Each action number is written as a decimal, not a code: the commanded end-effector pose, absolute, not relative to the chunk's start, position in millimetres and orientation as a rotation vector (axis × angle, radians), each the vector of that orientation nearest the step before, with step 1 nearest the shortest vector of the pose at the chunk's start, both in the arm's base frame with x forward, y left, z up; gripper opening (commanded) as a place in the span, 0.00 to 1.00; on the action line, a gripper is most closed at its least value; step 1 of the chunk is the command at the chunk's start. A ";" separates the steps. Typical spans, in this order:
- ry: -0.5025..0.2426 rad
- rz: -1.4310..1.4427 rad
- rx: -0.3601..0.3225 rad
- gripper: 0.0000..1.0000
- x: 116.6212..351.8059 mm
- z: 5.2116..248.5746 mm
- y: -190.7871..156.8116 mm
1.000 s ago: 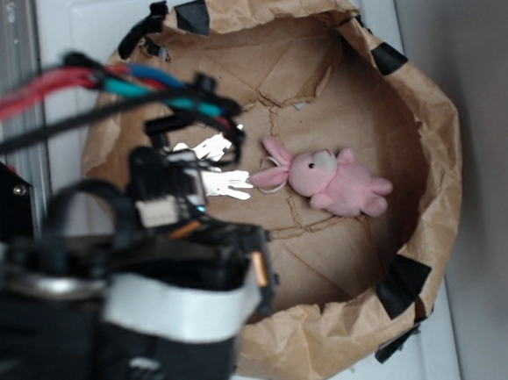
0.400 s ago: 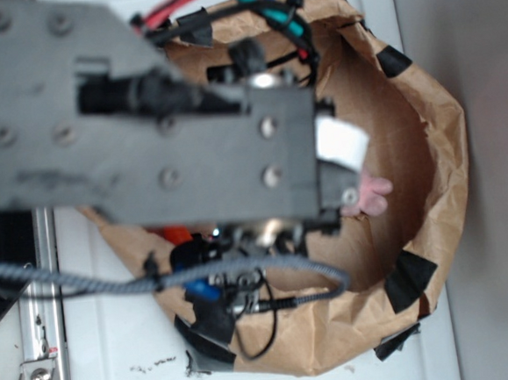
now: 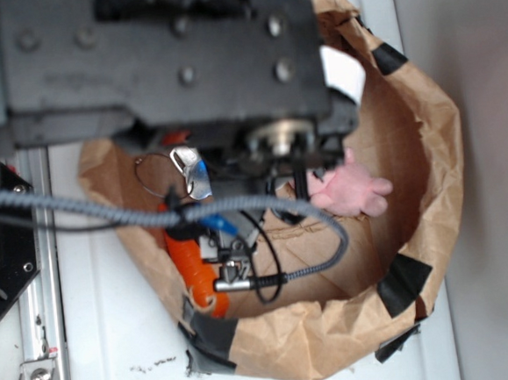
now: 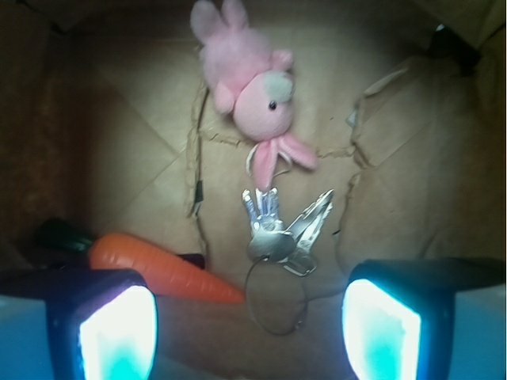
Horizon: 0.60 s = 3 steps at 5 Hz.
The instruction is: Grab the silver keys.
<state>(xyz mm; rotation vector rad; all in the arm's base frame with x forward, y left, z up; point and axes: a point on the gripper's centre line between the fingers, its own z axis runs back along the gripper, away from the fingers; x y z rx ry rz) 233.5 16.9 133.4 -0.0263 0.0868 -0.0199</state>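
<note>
I see my gripper [image 4: 249, 328] with fingers spread wide above the flat shiny silver keys [image 4: 281, 226] just below the pink plush bunny [image 4: 252, 91]; thin, rigid, slippery, so I'd pinch the bunched key heads.

No text, label, brand or number can be read anywhere.

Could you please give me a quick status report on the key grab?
Tool open, hovering above the bag floor. Silver keys lying flat between the fingers, not yet gripped. Carrot close on the left, bunny just beyond; neither blocking.
</note>
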 end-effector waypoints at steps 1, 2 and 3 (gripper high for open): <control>0.062 -0.036 0.037 1.00 233.8 128.1 16.0; 0.084 -0.073 0.094 1.00 227.0 108.2 16.1; 0.102 -0.098 0.137 1.00 220.4 91.7 18.0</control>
